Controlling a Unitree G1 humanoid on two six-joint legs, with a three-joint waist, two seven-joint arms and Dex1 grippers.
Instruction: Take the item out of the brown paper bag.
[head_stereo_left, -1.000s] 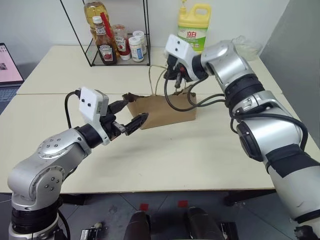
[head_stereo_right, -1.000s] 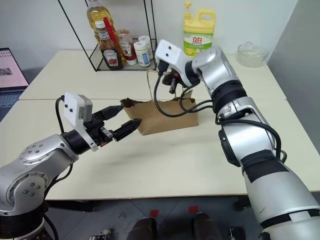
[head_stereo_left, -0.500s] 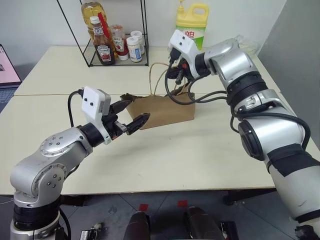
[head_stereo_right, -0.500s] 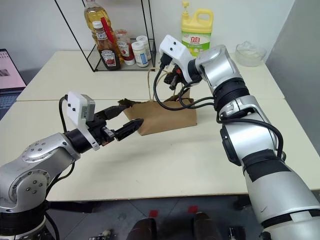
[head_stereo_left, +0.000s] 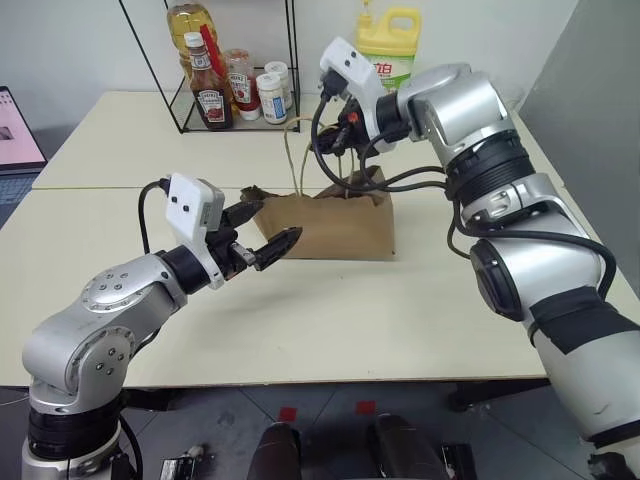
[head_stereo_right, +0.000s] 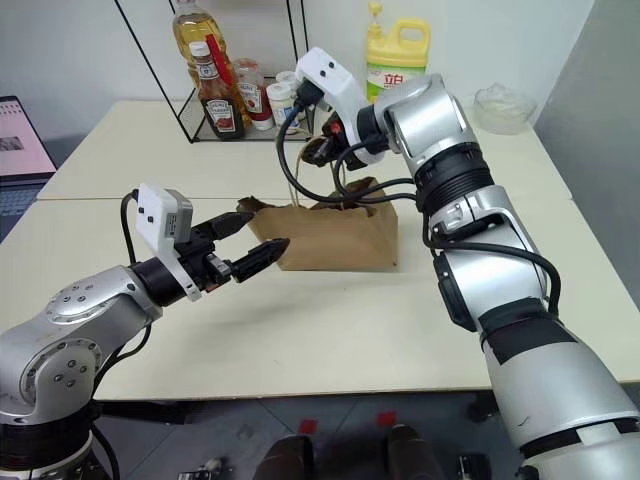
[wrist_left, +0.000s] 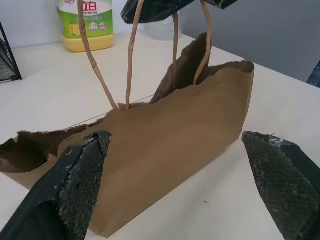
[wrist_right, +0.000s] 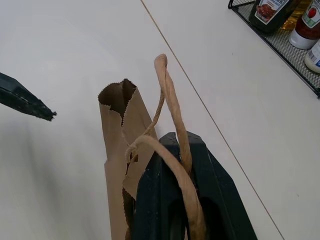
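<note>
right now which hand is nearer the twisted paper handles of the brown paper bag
Right. The right hand is shut on the thin twisted paper loop handles above the plain brown kraft paper bag. The left hand hangs open beside the bag's torn end, apart from the handles.

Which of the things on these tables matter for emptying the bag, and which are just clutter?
Job:
- paper bag
- its loop handles, pinched in the shut right pincer
- left pincer, open beside the bag

Clutter:
- yellow jug
- wire rack with ketchup bottle and jars
- laptop
- clear bowl

Bright, even indoor light; soft shadows, sharp views, no glare.
</note>
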